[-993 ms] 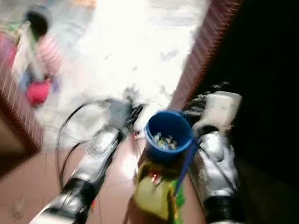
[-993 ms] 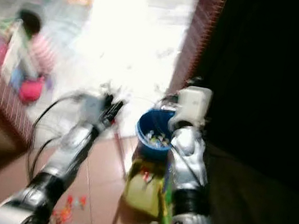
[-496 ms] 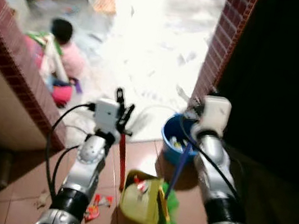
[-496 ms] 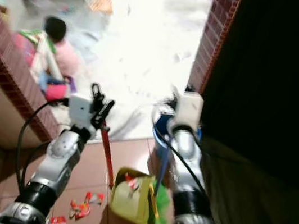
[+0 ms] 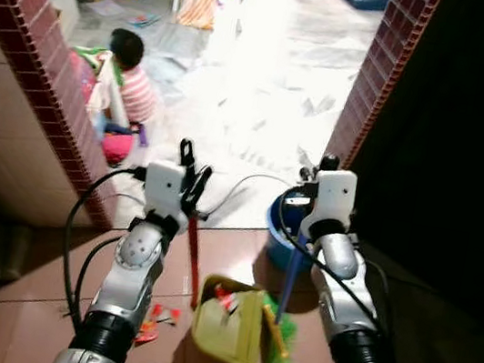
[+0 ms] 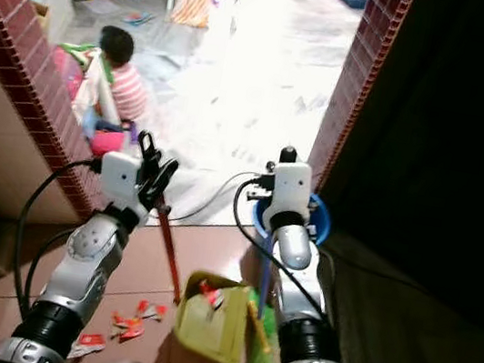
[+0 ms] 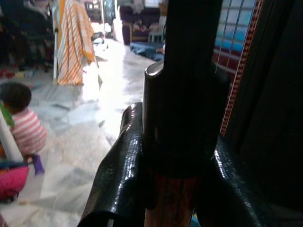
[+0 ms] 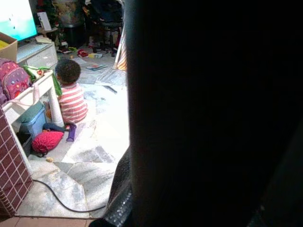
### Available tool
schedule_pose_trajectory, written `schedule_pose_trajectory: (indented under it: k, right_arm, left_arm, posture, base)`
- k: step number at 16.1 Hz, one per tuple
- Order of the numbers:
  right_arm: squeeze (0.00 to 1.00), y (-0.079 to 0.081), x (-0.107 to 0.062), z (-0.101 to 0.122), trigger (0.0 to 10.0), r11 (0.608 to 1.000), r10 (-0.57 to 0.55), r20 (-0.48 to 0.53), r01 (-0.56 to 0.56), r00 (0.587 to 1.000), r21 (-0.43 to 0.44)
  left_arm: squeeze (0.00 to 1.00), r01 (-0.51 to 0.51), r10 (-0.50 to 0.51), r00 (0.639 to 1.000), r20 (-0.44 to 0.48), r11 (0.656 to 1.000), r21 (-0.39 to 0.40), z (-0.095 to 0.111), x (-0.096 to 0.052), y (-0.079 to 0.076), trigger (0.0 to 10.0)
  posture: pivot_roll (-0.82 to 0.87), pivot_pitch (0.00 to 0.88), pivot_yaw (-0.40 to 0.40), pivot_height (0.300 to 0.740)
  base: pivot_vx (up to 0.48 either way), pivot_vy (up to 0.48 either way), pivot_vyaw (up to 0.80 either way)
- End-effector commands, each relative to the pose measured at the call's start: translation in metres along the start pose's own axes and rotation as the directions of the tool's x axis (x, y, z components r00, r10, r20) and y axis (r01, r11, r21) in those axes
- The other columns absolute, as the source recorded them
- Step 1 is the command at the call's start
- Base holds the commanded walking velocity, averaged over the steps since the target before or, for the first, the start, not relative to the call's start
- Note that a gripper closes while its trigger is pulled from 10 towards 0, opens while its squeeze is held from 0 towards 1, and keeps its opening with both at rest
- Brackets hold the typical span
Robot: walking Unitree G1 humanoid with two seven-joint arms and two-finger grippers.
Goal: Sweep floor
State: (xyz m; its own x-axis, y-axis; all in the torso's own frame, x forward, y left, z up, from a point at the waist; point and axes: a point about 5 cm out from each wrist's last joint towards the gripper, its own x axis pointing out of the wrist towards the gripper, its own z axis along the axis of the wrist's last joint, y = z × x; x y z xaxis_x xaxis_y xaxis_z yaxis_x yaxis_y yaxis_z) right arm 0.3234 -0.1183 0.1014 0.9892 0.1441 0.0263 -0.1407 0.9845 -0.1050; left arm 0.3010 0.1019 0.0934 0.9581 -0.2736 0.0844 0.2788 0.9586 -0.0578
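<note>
I am seeing my left tool (image 5: 191,166) pinching the top of a red handle (image 5: 192,261) that is slanting down to a yellow-green dustpan (image 5: 228,327) on the tiled floor (image 5: 39,297). My right tool (image 5: 317,170) is holding a blue broom handle (image 5: 289,277) with green bristles (image 5: 277,357); I cannot tell how its fingers are set. One blue bucket (image 5: 281,234) is standing behind it, contents hidden. Red wrappers (image 5: 155,320) are lying beside the dustpan. One person (image 5: 133,81) is sitting beyond the brick wall (image 5: 48,68).
</note>
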Motion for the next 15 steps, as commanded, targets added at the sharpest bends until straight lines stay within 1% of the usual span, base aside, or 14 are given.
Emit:
schedule_pose_trajectory:
  k: [1,2,3,5,6,8,9,10,11,12,13,15]
  right_arm:
    - [0.0,-0.007,0.0,0.005,10.0,0.999,-0.023,0.027,0.024,0.999,-0.024]
    - [0.0,-0.012,-0.004,-0.001,10.0,0.999,-0.033,0.011,0.034,0.999,-0.037]
    - [0.0,-0.016,-0.009,-0.007,10.0,0.998,-0.038,-0.012,0.037,0.999,-0.057]
    - [0.0,-0.025,-0.021,-0.027,10.0,0.994,-0.053,-0.09,0.043,0.995,-0.1]
    - [0.0,-0.031,-0.027,-0.037,10.0,0.991,-0.066,-0.126,0.05,0.99,-0.124]
    - [0.0,-0.039,-0.034,-0.047,10.0,0.986,-0.09,-0.167,0.065,0.982,-0.152]
    - [0.0,-0.041,-0.035,-0.049,10.0,0.986,-0.094,-0.174,0.067,0.98,-0.155]
    - [0.0,-0.044,-0.039,-0.055,10.0,0.984,-0.093,-0.2,0.06,0.975,-0.165]
    - [0.0,-0.044,-0.039,-0.057,10.0,0.984,-0.091,-0.21,0.055,0.974,-0.172]
    - [0.0,-0.044,-0.039,-0.057,10.0,0.982,-0.088,-0.211,0.05,0.973,-0.18]
    - [0.0,-0.044,-0.038,-0.056,10.0,0.982,-0.085,-0.209,0.046,0.974,-0.186]
    - [0.0,-0.044,-0.038,-0.056,10.0,0.981,-0.083,-0.208,0.043,0.975,-0.188]
  left_arm:
    - [0.0,0.027,-0.029,0.991,0.132,1.0,0.015,0.034,0.011,-0.003,10.0]
    - [0.0,0.016,-0.018,0.987,0.158,1.0,0.013,0.042,0.013,-0.001,10.0]
    - [0.0,-0.001,0.0,0.984,0.178,1.0,0.003,0.049,0.015,0.002,10.0]
    - [0.0,-0.017,0.02,0.977,0.213,1.0,-0.014,0.064,0.016,0.006,10.0]
    - [0.0,-0.011,0.019,0.974,0.225,0.999,-0.036,0.073,0.016,0.007,10.0]
    - [0.0,0.022,-0.003,0.971,0.238,0.997,-0.079,0.084,0.017,0.007,10.0]
    - [0.0,0.03,-0.009,0.97,0.245,0.996,-0.084,0.087,0.017,0.007,10.0]
    - [0.0,0.067,-0.033,0.968,0.249,0.989,-0.13,0.095,0.02,0.002,10.0]
    - [0.0,0.094,-0.055,0.966,0.253,0.985,-0.146,0.099,0.021,-0.001,10.0]
    - [0.0,0.122,-0.083,0.966,0.245,0.982,-0.146,0.101,0.021,-0.004,10.0]
    - [0.0,0.157,-0.127,0.969,0.214,0.979,-0.131,0.099,0.02,-0.006,10.0]
    - [0.0,0.153,-0.134,0.972,0.191,0.984,-0.089,0.096,0.019,-0.001,10.0]
  posture:
    - [-0.05,0.0,0.063,0.74]
    - [-0.06,0.0,0.069,0.74]
    - [-0.06,0.0,0.07,0.74]
    - [-0.07,0.0,0.077,0.74]
    - [-0.07,0.0,0.079,0.74]
    - [-0.07,0.0,0.08,0.74]
    - [-0.06,0.0,0.08,0.74]
    - [-0.06,0.0,0.081,0.74]
    - [-0.06,0.0,0.079,0.74]
    - [-0.07,0.0,0.079,0.74]
    - [-0.07,0.0,0.079,0.74]
    - [-0.07,0.0,0.08,0.74]
  base:
    - [0.0,0.0,-0.54]
    - [0.0,0.0,-0.55]
    - [0.0,0.0,0.0]
    - [0.0,0.0,0.0]
    - [0.0,0.0,0.0]
    - [0.0,0.0,0.0]
    - [0.0,0.0,0.0]
    - [0.0,0.0,0.0]
    - [0.0,0.0,0.0]
    - [0.0,0.0,0.0]
    - [0.0,0.0,0.0]
    - [0.0,0.0,0.0]
